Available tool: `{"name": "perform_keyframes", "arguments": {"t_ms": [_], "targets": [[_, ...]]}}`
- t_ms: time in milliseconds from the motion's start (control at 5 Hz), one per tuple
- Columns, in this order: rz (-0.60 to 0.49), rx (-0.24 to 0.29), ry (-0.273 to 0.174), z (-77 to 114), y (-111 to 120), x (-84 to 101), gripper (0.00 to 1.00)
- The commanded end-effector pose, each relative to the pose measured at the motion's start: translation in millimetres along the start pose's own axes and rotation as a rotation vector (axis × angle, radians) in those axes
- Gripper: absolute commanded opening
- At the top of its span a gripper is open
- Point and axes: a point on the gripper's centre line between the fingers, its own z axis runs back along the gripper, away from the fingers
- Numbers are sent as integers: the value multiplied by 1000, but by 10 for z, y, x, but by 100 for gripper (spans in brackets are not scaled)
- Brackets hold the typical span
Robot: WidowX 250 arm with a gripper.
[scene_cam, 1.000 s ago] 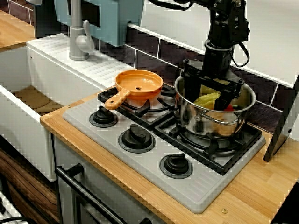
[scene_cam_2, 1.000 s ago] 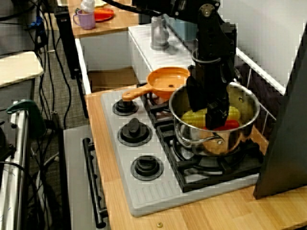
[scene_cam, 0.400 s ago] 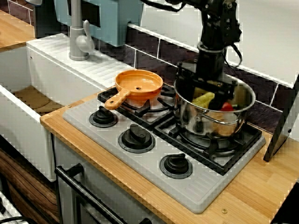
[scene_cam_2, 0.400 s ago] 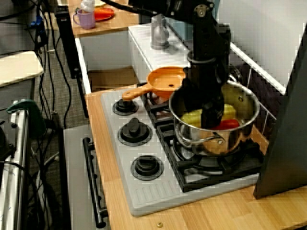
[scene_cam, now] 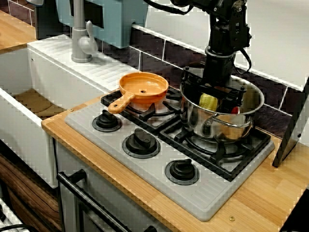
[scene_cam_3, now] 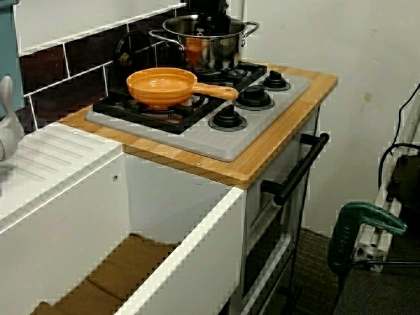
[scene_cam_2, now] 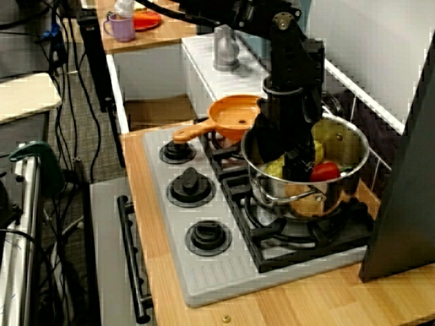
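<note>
Tool [scene_cam: 212, 104] sits inside steel pot [scene_cam: 227, 129] on stove [scene_cam: 145, 159], jaws by yellow corn [scene_cam: 208, 101], which is tipped on end. Corn looks below the rim; cannot tell if it is gripped. Red vegetable [scene_cam_2: 325, 170] is beside it, orange pan [scene_cam: 143, 87] on the next burner.

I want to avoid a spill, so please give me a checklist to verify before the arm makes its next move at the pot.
1. The gripper is inside the steel pot: ok.
2. Grip closed on the yellow corn: cannot tell.
3. The red vegetable apart from the gripper: cannot tell.
4. The steel pot seated level on the burner grate: ok.
5. The orange pan on the next burner is empty: ok.
</note>
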Motion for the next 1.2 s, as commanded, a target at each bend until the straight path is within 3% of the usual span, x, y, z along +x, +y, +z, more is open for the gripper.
{"name": "perform_keyframes", "arguments": {"t_ms": [0, 600, 1000], "targets": [[33, -17, -28, 161, 79, 68, 0], [47, -34, -23, 298, 201, 71, 0], [50, -61, -39, 609, 338, -5, 0]]}}
